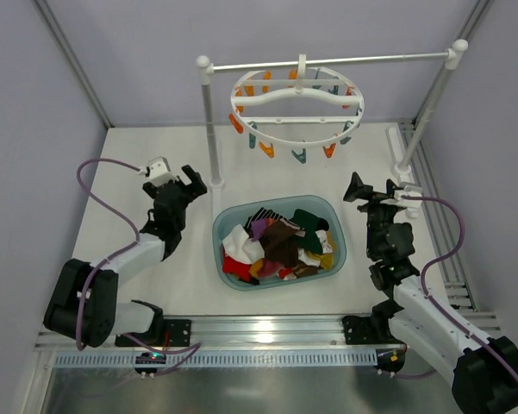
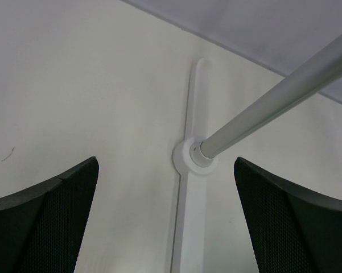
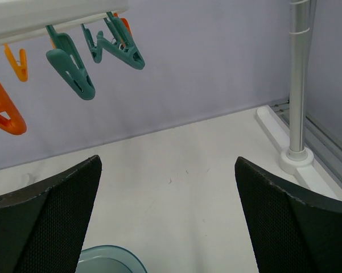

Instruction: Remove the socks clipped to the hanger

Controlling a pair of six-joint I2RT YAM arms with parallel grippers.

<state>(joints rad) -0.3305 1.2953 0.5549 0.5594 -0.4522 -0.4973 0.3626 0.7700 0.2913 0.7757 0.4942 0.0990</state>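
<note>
The white ring hanger hangs by its hook from the rail, its orange and teal clips bare, with no sock on them. Some clips show at the top left of the right wrist view. The socks, in several colours, lie piled in the teal basin. My left gripper is open and empty, left of the basin, near the stand's left post base. My right gripper is open and empty, right of the basin.
A white two-post rail stand carries the hanger; its right post and foot stand at the table's right edge. Grey walls close the back and sides. The basin rim shows low in the right wrist view.
</note>
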